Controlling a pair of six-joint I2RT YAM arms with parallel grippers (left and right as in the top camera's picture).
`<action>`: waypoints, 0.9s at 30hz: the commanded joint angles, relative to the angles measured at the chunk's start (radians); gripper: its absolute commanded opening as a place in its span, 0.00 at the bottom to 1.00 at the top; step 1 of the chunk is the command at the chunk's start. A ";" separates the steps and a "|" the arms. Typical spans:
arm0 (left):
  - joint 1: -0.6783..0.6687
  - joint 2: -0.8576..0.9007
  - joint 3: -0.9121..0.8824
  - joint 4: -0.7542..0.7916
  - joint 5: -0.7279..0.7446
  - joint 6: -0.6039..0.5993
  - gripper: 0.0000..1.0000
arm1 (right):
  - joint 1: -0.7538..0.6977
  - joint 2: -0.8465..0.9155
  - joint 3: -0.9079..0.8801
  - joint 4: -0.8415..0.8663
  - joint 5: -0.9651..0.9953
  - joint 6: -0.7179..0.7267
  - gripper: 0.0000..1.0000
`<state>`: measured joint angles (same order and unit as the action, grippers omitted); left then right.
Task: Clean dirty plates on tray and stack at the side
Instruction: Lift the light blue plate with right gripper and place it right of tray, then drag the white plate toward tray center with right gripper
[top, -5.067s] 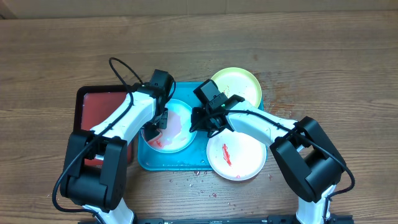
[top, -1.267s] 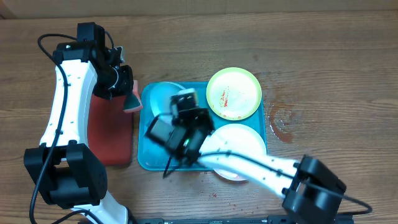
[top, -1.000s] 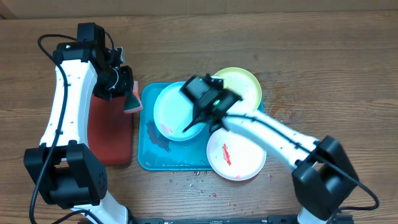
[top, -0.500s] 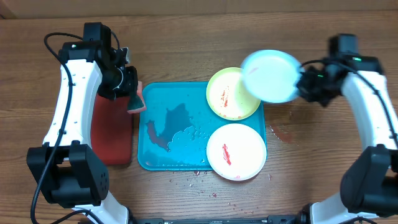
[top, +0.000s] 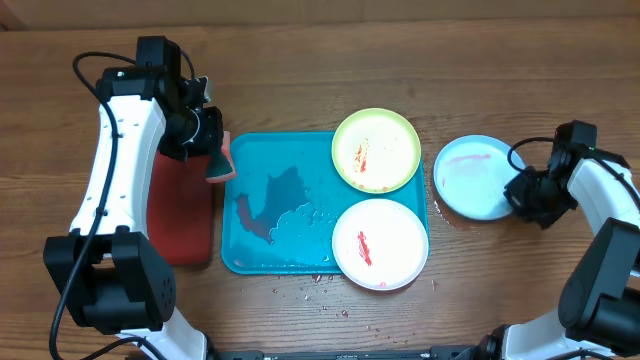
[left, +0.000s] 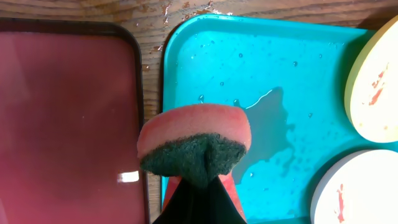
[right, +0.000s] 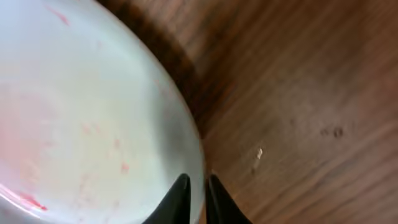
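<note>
The light blue plate (top: 474, 176) lies on the wooden table right of the turquoise tray (top: 280, 215), with faint red smears; it fills the left half of the right wrist view (right: 87, 106). My right gripper (top: 520, 190) is opening at its right rim (right: 198, 186). The yellow-green plate (top: 376, 150) with red smears sits over the tray's back right corner. The white plate (top: 380, 243) with a red smear sits over its front right corner. My left gripper (top: 205, 150) is shut on a red sponge (left: 194, 142) with a dark green scrub side, above the tray's left rim (left: 166, 93).
A dark red tray (top: 180, 215) lies left of the turquoise tray and shows in the left wrist view (left: 68, 112). A puddle of dirty water (top: 275, 200) lies in the turquoise tray. Crumbs (top: 315, 290) are scattered on the table in front of it.
My right arm lifted the light blue plate off the turquoise tray, carried it right and set it down on the table. The left arm with the sponge moved up and a little aside.
</note>
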<state>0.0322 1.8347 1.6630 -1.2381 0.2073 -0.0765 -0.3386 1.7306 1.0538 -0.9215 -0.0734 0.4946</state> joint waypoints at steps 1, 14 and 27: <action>-0.008 -0.006 0.016 -0.003 0.002 -0.014 0.04 | 0.001 -0.024 0.068 -0.088 0.016 -0.034 0.29; -0.008 -0.006 0.016 0.001 0.002 -0.014 0.04 | 0.303 -0.070 0.115 -0.324 -0.320 -0.413 0.44; -0.008 -0.006 0.016 0.001 -0.002 -0.013 0.04 | 0.570 -0.070 -0.098 -0.105 -0.128 -0.243 0.20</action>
<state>0.0322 1.8347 1.6627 -1.2377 0.2070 -0.0765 0.2070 1.6749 0.9684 -1.0336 -0.2554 0.2092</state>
